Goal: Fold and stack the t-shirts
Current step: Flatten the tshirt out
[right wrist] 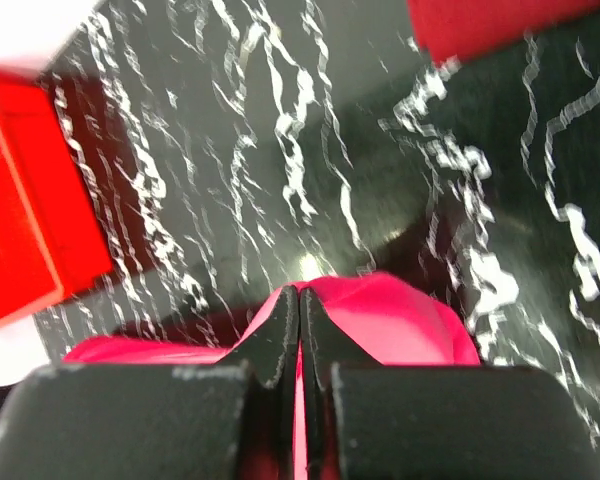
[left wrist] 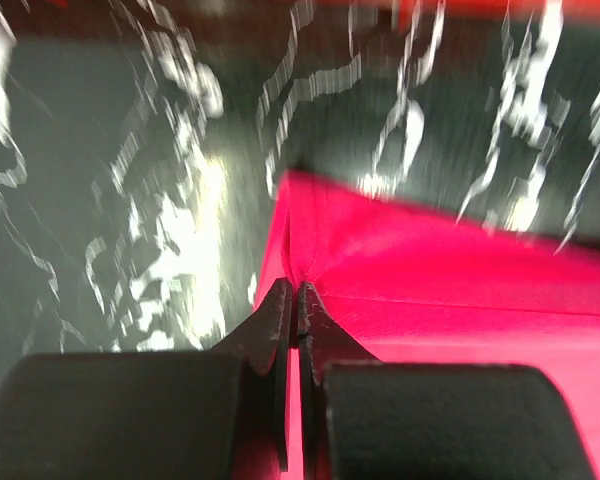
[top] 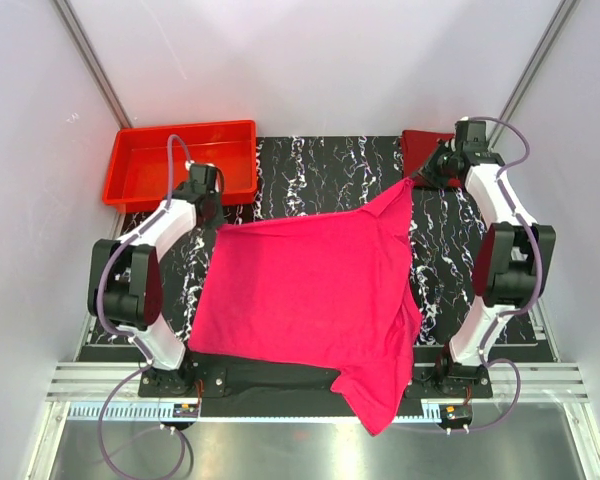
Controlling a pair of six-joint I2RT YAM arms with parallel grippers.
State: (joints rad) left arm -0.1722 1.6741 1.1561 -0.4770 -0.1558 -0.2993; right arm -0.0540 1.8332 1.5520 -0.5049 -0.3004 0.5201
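Observation:
The magenta-pink t-shirt [top: 310, 290] is spread over the black marbled mat, its near end hanging over the front edge. My left gripper [top: 220, 222] is shut on its far left corner, seen in the left wrist view [left wrist: 298, 290] with pink cloth [left wrist: 430, 270] pinched between the jaws. My right gripper [top: 416, 180] is shut on the far right corner, lifted into a peak; the right wrist view [right wrist: 300, 295] shows pink cloth [right wrist: 400, 315] clamped. The dark maroon-red t-shirt [top: 422, 148] lies folded at the far right, behind the right gripper; it also shows in the right wrist view [right wrist: 480, 25].
A rigid bright red plastic tray [top: 180, 160] stands at the far left of the mat [top: 320, 170], just behind my left gripper; its side shows in the right wrist view [right wrist: 20, 190]. White walls enclose the back and sides. A metal rail runs along the near edge.

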